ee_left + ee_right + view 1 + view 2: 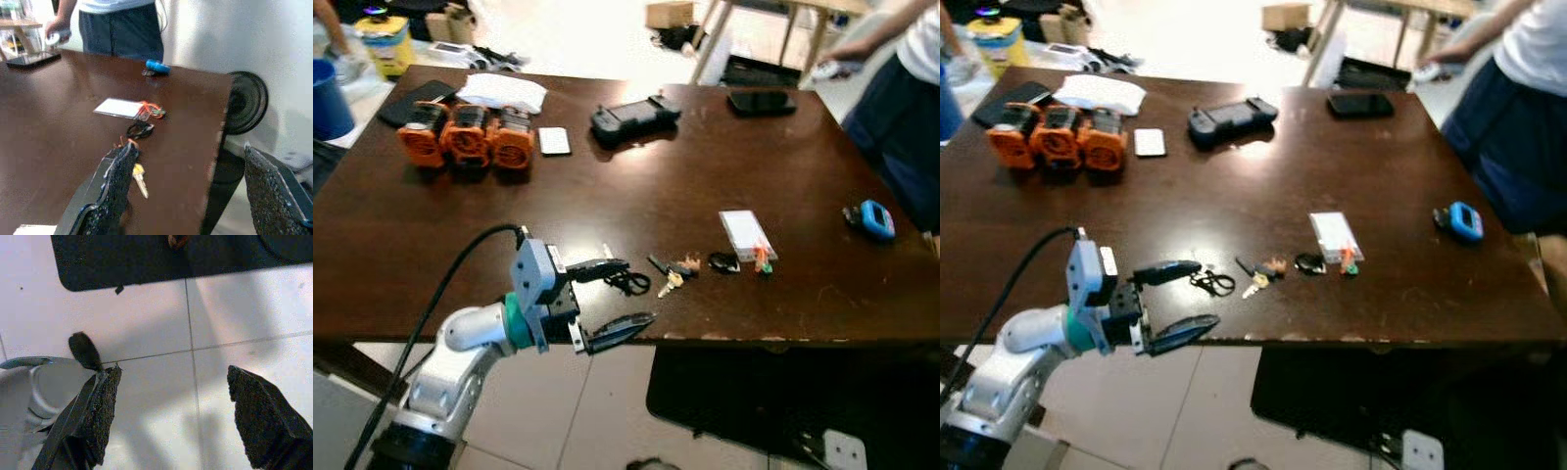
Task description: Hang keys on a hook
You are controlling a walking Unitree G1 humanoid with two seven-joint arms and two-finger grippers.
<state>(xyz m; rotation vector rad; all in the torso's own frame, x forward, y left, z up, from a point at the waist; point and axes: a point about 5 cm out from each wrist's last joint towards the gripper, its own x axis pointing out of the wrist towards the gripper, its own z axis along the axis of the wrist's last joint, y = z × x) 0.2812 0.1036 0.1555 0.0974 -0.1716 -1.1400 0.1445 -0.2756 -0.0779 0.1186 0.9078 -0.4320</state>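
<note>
The keys lie flat on the table, near its near edge, so nothing is picked up yet. The left gripper sits at that edge just left of them, fingers spread wide and empty: 1 finger over the tabletop beside a black ring, the other past the edge. In the left wrist view the keys lie just beside the upper finger. The right gripper hangs open above the tiled floor. By my reading the task is barely begun: grasp, lift, carry and hang all remain, and no hook can be made out.

Right of the keys are a small black loop and a white card with an orange clip. 3 orange packs stand far left. No readable writing or brand anywhere.
</note>
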